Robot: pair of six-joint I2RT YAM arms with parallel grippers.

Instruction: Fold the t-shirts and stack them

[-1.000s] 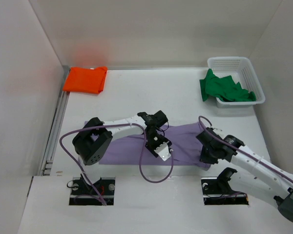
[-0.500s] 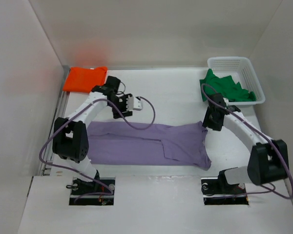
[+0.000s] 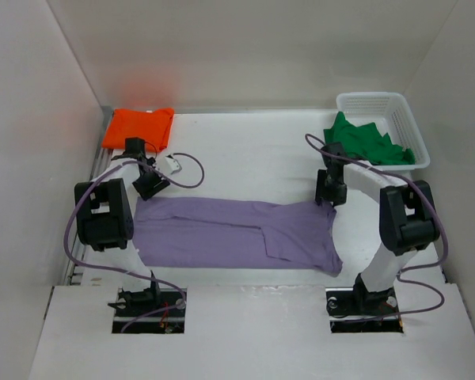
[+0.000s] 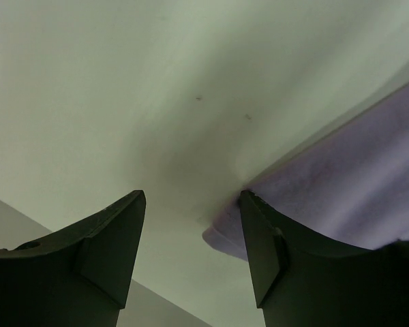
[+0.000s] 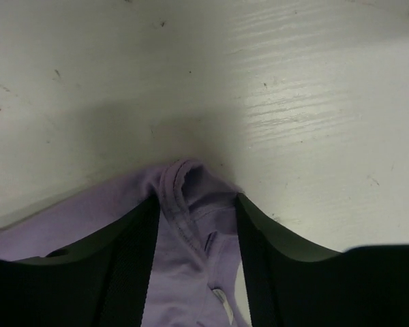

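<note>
From above, we see a bright, evenly lit scene: soft overhead light, white walls and table [image 3: 245, 146] uniformly pale, shadows faint. An orange glow tints the wall beyond the left gripper [image 3: 146, 188], behind the orange t-shirt [image 3: 138, 129]. Both wrist views look dimmer and greenish. Ahead of the left gripper's fingers [image 4: 112, 248] a soft grey shadow pools; the fingers are near-black, and the lavender t-shirt [image 4: 368, 177] beside them is slightly blurred. Ahead of the right gripper [image 5: 196, 204] lies a similar shadow; table scratches there are sharp.
</note>
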